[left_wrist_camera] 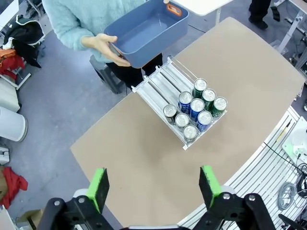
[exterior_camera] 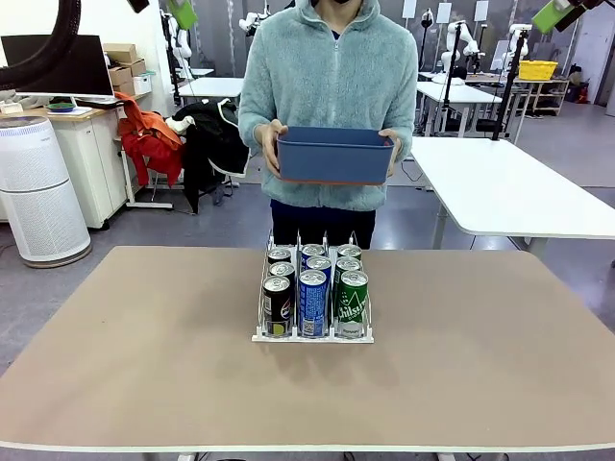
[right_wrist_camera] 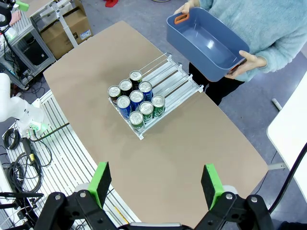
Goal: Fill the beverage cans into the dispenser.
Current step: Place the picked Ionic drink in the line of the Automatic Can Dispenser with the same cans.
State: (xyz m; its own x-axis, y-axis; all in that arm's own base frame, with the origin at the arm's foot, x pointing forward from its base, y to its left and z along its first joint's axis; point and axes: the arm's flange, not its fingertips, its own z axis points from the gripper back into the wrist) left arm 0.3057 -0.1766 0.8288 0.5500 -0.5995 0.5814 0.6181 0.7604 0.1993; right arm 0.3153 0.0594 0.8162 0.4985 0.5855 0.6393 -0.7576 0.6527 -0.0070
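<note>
At the middle of the tan worktop (exterior_camera: pixel 144 365), the clear-and-white wire-railed dispenser (exterior_camera: pixel 313 331) holds slim green, blue and black beverage cans (exterior_camera: pixel 313 303). Both tools (left_wrist_camera: pixel 154 188) (right_wrist_camera: pixel 156 186) hover spread and empty; a careless descent could topple the front cans.

Black, blue, green cans (exterior_camera: pixel 313 288); blue tub (exterior_camera: pixel 334 155)
</note>
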